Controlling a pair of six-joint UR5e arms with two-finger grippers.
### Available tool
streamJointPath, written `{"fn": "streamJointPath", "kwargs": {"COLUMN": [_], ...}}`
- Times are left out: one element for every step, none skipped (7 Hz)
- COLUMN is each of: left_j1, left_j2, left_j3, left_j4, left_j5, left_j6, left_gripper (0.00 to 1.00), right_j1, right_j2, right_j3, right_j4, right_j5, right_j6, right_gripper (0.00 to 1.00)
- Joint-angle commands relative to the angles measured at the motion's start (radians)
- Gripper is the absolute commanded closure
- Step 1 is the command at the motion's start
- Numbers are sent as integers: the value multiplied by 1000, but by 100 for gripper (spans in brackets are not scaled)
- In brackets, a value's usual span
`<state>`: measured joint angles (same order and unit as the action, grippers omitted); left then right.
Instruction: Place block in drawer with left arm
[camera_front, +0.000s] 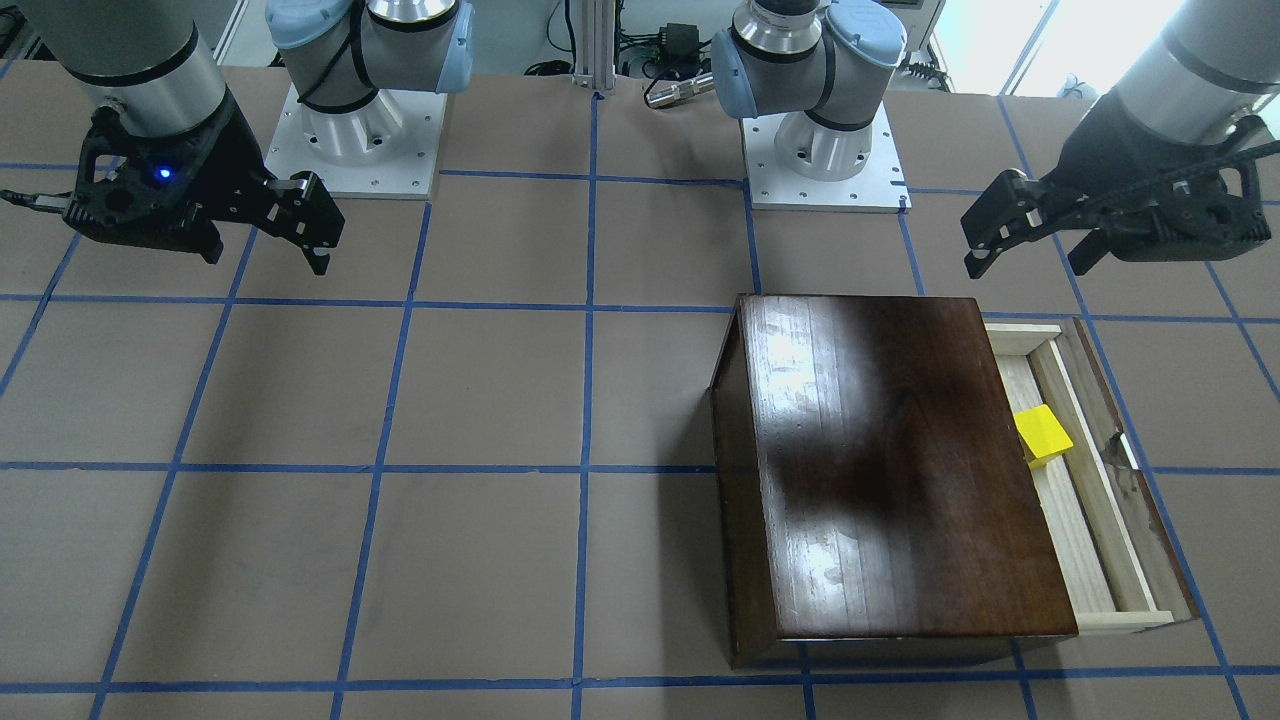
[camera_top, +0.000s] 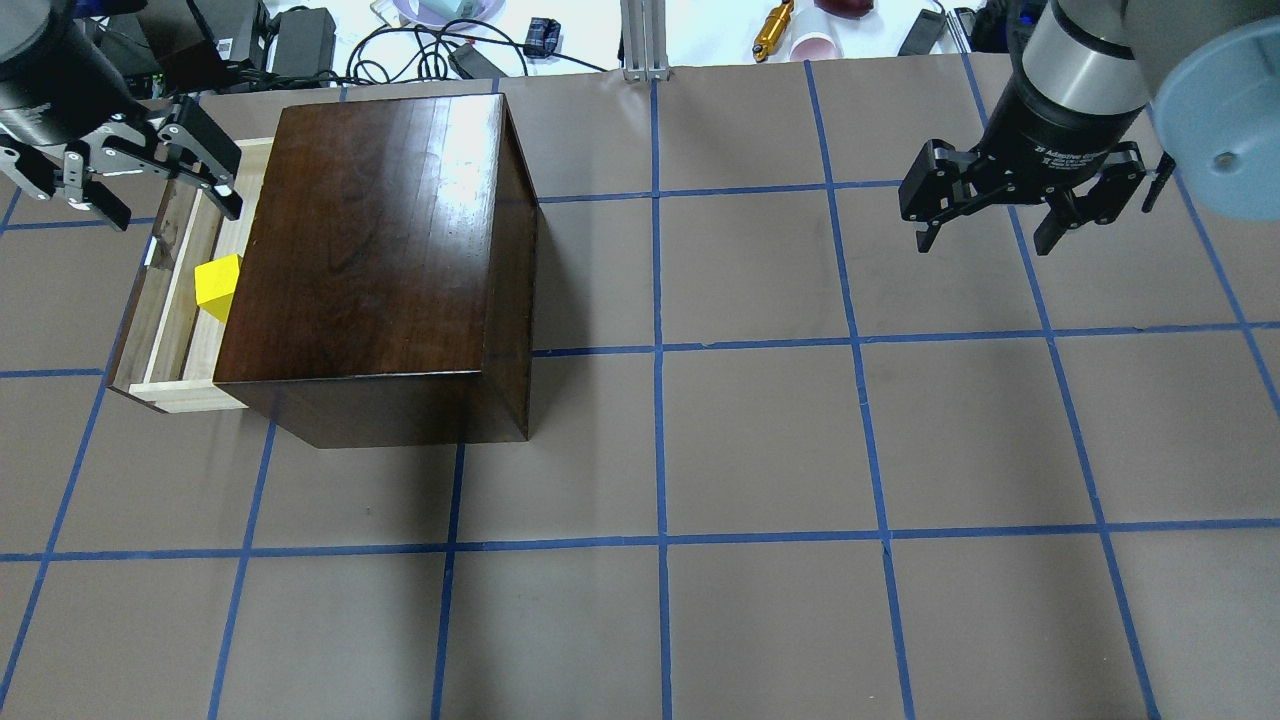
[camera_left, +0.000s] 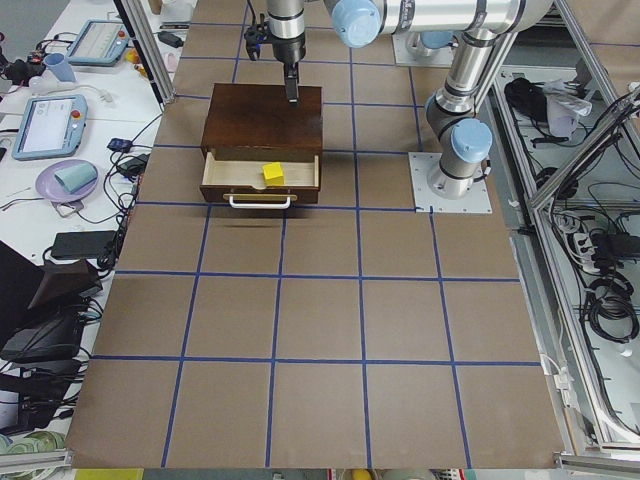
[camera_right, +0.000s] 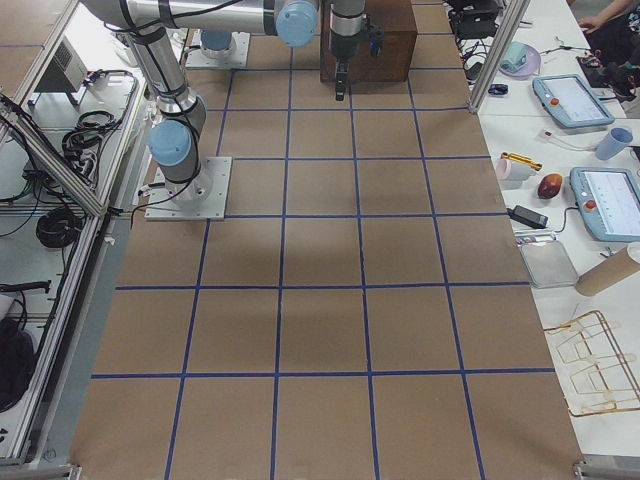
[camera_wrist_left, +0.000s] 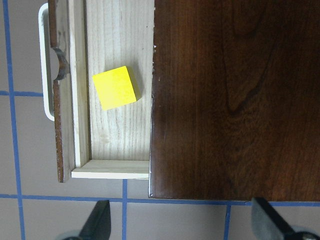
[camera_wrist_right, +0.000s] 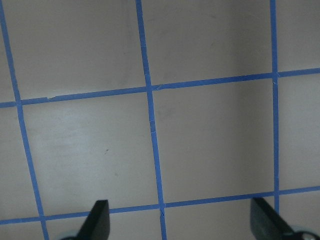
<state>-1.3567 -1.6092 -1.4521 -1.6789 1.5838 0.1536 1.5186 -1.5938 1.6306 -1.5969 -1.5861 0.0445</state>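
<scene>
While the block (camera_front: 1042, 435) lies on the pale floor of the drawer (camera_front: 1085, 480), the left tool (camera_front: 1025, 262) hangs raised above the table (camera_front: 500, 400) with its two black fingers spread wide and nothing between them. The drawer stands pulled partly out of the dark-brown box (camera_front: 890, 460) on the robot's left side, its dark front panel and pale handle (camera_wrist_left: 46, 65) facing away from the box. The yellow cube sits about midway along the drawer's length, between the inner front rail and the edge of the box's top, turned a little out of line with the drawer walls. It touches neither tool.

In the left wrist view the block shows from straight above. The two fingertips (camera_wrist_left: 97, 220) stand far apart at the bottom of that view, below the drawer's end rail and the box's corner.

The right tool (camera_front: 265, 262), marked by a small blue light on its wrist, hangs over bare table well apart from the box, on the robot's right half. Its fingers are likewise spread wide and hold nothing; its wrist view shows only brown table and blue tape lines between the fingertips (camera_wrist_right: 97, 220).

Blue tape divides the table into squares, and the box's glossy top reflects bright light.
</scene>
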Motion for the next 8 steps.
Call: {"fn": "streamJointPath", "kwargs": {"left_j1": [-71,-91,-100,-104,-107,-107,-107,-105], "left_j2": [-24,-41,-55,-63,-66,-66,-67,-66], "left_j3": [-2,-2,-2,-2,-2,-2,-2,-2], "left_j4": [57,83,106,111,110,110,111,110], "left_j5": [-8,-8,-10,-14,-43,-44,-44,-44], "left_j6": [-34,-19,-19,-19,-14,-14,-14,-16], "left_gripper": [0,0,0,0,0,0,0,0], "right_j1": [0,0,0,0,0,0,0,0], "right_j2": [0,0,0,0,1,0,0,0], "right_j3": [0,0,0,0,0,0,0,0], "right_j4": [0,0,0,0,0,0,0,0], "right_j5": [0,0,0,0,0,0,0,0], "right_j6": [0,0,0,0,0,0,0,0], "right_gripper": [0,0,0,0,0,0,0,0]}}
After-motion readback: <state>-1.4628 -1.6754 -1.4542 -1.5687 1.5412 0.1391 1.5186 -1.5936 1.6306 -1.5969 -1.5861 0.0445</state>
